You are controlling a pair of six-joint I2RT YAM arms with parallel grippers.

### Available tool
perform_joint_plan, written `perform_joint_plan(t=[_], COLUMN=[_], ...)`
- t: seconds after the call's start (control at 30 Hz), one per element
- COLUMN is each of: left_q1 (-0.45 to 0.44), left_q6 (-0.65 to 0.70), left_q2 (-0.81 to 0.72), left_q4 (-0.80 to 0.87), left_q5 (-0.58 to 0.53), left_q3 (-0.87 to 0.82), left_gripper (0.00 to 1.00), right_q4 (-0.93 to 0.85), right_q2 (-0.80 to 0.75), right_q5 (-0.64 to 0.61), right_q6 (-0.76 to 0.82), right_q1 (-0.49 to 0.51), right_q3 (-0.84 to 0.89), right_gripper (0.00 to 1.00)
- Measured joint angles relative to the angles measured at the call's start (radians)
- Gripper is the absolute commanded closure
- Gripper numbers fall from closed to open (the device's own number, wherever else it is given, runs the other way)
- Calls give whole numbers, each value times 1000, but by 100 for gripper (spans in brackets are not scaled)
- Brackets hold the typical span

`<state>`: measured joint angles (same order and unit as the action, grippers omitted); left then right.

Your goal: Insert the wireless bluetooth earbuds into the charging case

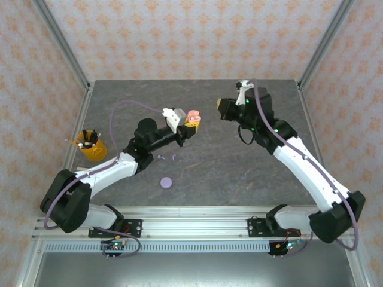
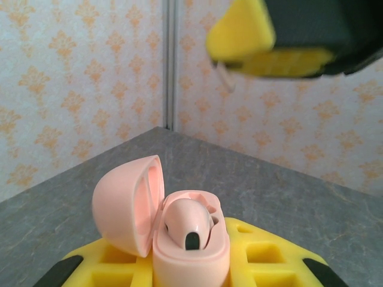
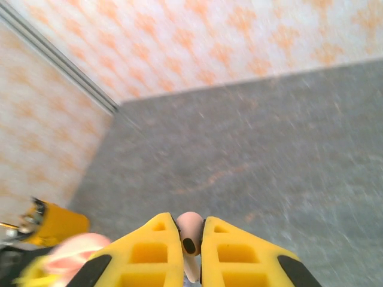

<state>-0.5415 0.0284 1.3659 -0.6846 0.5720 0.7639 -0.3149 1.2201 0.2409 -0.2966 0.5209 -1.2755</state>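
No legible text or markings anywhere

quick headcount. earbuds: four total. two pale pink, pink earbud one (image 2: 187,224) and pink earbud two (image 3: 190,233), and two lilac, lilac earbud one (image 1: 161,156) and lilac earbud two (image 1: 174,158). round cases: two, a pink case (image 2: 191,263) and a lilac case (image 1: 166,182). robot arms: two, left arm (image 1: 114,167) and right arm (image 1: 311,167), one claw each, so left claw (image 1: 191,123) and right claw (image 1: 222,109). one yellow cup (image 1: 93,150) with some dark pens (image 1: 87,137) in it, too small for me to count. one grey counter (image 1: 239,167).
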Motion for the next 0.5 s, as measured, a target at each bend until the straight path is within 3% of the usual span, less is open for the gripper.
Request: perform_joint_plan(t=[0.5], left_q1=[-55], left_q6=[-5], left_q2=[43], left_q4=[-6], left_q5=[64], left_q3=[161], left_gripper=[100], right_q4=[366], right_q2=[-156], right_q5=[187], right_q6=[-113], right_q1=[0], right_q3=[164], right_gripper=[90])
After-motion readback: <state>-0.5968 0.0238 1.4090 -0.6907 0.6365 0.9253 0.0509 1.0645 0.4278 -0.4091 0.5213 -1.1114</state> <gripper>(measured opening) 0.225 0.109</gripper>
